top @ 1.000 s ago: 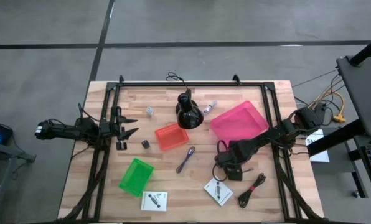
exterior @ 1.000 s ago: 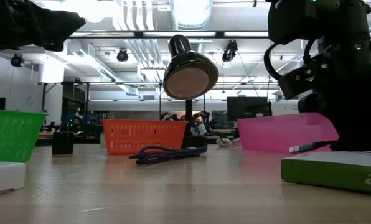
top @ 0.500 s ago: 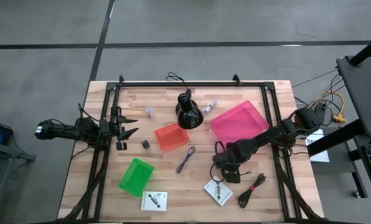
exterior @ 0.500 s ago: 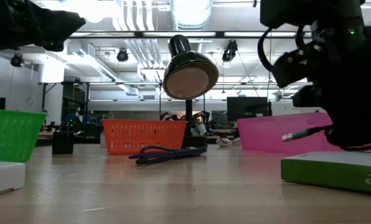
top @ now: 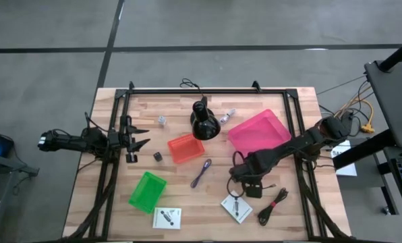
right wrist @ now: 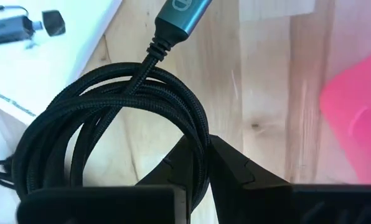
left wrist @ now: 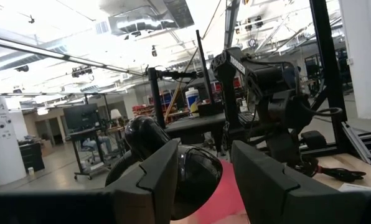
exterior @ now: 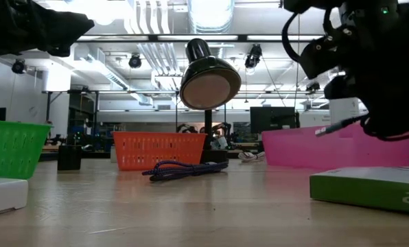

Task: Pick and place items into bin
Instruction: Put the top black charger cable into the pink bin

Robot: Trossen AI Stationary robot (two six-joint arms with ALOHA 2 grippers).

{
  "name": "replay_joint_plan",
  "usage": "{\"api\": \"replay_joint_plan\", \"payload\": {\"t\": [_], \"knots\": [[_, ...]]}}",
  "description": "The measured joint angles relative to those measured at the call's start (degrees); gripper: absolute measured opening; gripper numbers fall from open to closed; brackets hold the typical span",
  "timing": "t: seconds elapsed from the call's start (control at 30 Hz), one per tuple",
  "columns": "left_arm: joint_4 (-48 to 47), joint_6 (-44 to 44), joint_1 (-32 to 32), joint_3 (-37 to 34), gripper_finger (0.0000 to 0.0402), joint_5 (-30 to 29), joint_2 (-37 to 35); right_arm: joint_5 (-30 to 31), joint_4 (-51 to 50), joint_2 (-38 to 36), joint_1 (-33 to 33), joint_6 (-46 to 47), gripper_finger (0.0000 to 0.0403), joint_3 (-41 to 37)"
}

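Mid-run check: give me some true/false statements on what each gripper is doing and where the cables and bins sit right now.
1. The right gripper is shut on a black coiled cable. True.
2. The left gripper holds the purple cord. False: it is open, empty, at the table's left edge; the cord lies on the wood.
3. The pink bin already holds a cable. False: it looks empty.
4. Another black cable lies on the table near the front right. True.

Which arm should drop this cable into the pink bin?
Right. Its gripper already holds the black cable lifted beside the pink bin. The left gripper waits, fingers open, at the table's far left edge.
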Motion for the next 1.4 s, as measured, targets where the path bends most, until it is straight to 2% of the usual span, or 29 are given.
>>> {"api": "replay_joint_plan", "payload": {"t": [0.4,1.03,1.4], "knots": [[0.02,-0.01,-0.02,0.0,0.0137,0.02,0.0,7.86,-11.37,-0.34,-0.01,-0.81,0.0024,6.8],[0.0,0.02,0.0,0.0,0.0137,0.02,0.0,27.3,-16.99,-7.94,-0.94,-7.2,0.0024,6.31],[0.0,0.02,0.0,0.0,0.0137,0.02,0.0,28.65,-17.98,-11.34,-9.12,-12.58,0.0024,5.71]]}}
